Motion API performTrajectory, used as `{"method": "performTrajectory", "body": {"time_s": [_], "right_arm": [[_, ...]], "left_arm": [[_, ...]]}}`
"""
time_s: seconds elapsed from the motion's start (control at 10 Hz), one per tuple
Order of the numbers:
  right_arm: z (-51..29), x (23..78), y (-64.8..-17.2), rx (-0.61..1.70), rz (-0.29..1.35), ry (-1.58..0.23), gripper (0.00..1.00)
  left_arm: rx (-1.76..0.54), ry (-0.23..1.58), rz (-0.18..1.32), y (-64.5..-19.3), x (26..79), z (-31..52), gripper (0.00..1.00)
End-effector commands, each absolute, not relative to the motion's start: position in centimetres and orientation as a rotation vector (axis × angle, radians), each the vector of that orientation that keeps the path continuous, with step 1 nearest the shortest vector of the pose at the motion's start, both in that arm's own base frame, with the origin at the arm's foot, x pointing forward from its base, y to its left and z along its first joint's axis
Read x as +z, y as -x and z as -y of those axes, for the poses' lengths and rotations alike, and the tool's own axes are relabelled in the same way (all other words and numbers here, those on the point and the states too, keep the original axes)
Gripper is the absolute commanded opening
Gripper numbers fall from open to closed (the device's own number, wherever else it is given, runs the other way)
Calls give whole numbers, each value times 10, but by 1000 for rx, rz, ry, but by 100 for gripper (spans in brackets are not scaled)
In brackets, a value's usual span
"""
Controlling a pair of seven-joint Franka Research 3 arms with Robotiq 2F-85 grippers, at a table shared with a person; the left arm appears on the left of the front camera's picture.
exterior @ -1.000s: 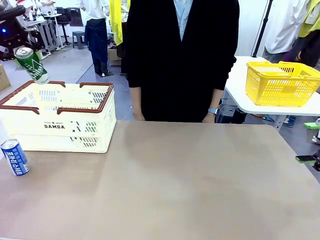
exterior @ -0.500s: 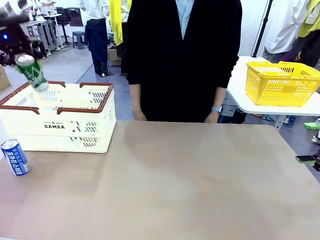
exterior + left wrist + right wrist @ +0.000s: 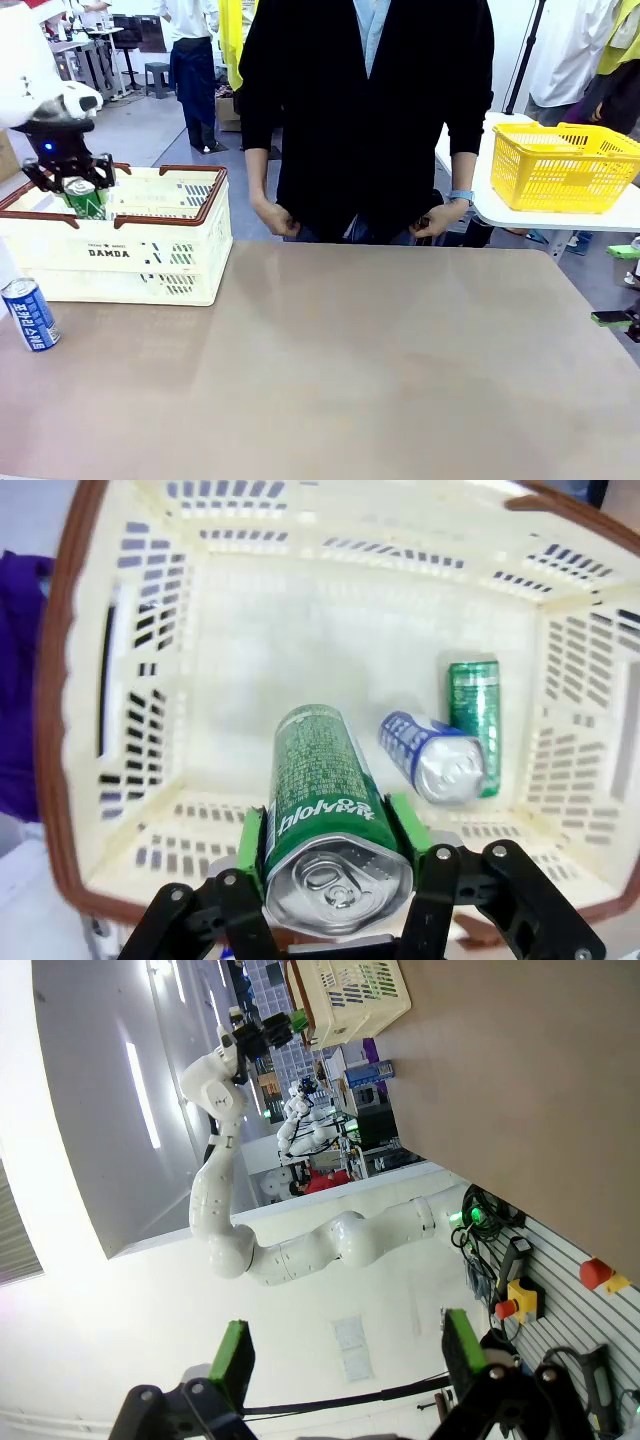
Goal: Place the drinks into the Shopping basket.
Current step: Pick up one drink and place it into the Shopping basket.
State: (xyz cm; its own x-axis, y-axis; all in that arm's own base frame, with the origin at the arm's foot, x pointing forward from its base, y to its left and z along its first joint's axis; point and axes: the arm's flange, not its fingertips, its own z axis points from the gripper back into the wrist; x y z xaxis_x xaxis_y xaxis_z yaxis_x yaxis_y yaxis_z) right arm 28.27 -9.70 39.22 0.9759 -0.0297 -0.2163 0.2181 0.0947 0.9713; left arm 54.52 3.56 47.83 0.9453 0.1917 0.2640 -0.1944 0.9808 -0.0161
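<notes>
The left gripper (image 3: 335, 880) points straight down over the slotted cream Shopping basket (image 3: 180, 255) at ten o'clock on the table, clamped on a smooth green can (image 3: 322, 820) (silver top up). Two cans lie inside; a blue can (image 3: 28, 314) stands outside. The right gripper (image 3: 345, 1355) gapes wide.

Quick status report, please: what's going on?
Left pincer shut on green can, over Shopping basket. Right pincer open. Nothing in the way.

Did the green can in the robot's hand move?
Yes. The green can came down from above the Shopping basket's brown rim into it.
</notes>
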Motion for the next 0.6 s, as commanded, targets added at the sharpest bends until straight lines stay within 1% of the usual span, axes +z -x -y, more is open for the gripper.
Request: {"method": "performTrajectory", "body": {"time_s": [0.0,0.2,0.5], "right_arm": [[98,396,-283,-181,-153,-1473,100],[98,396,-283,-181,-153,-1473,100],[98,396,-283,-181,-153,-1473,100]], "left_arm": [[139,38,181,-568,475,-40,0],[110,47,139,-584,453,-38,0],[118,33,118,-591,429,-29,0]]}}
